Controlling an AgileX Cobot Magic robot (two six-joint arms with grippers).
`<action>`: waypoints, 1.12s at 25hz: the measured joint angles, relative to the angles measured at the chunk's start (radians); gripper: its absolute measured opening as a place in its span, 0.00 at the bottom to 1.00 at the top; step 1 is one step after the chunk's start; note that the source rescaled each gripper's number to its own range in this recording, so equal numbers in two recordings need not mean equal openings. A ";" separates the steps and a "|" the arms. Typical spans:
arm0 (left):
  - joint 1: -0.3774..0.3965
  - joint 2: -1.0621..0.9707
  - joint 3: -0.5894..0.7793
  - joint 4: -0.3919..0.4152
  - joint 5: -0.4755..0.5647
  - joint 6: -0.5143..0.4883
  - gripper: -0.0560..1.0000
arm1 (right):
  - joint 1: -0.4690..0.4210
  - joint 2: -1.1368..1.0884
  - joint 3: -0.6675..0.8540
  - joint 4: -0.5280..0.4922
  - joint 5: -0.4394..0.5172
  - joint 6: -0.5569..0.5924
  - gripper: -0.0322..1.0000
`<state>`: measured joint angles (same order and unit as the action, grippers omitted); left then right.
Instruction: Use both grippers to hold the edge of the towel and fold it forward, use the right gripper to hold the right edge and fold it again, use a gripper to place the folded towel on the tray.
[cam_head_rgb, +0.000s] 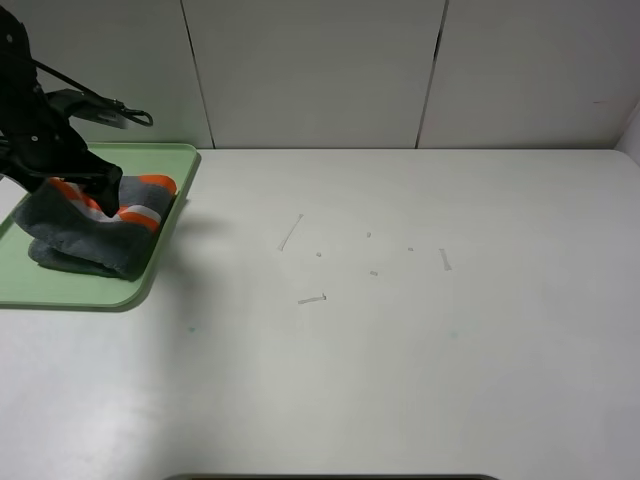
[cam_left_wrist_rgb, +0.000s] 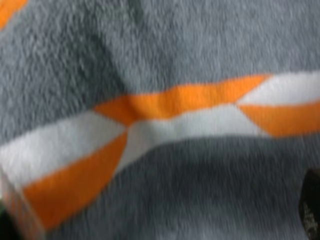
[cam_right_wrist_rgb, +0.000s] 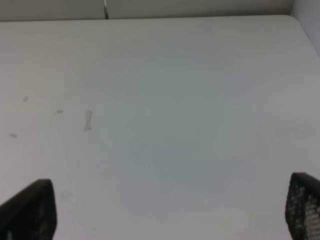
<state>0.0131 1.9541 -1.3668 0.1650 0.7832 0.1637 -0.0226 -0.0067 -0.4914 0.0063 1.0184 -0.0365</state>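
One folded towel (cam_head_rgb: 95, 235) lies bunched, apparently wholly, in the green tray (cam_head_rgb: 60, 290).

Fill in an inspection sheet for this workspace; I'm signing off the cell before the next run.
Surface: white table, a few small scuff marks.
Job's things: folded towel lies on the green tray.
Clutter: nothing seen.
Grippers: left gripper directly over the towel, whether it touches it cannot be told; right gripper open above bare table.
Cables: black cable on the left arm.
Surroundings: pale panelled wall.
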 joint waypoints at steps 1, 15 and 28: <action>0.000 -0.016 0.000 0.000 0.011 0.000 1.00 | 0.000 0.000 0.000 0.000 0.000 0.000 1.00; 0.000 -0.346 0.000 -0.019 0.312 0.000 1.00 | 0.000 0.000 0.000 0.000 -0.001 0.000 1.00; 0.000 -0.851 0.228 -0.079 0.384 0.001 1.00 | 0.000 0.000 0.000 0.000 -0.001 0.000 1.00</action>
<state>0.0131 1.1034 -1.1388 0.0857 1.1673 0.1649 -0.0226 -0.0067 -0.4914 0.0063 1.0170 -0.0365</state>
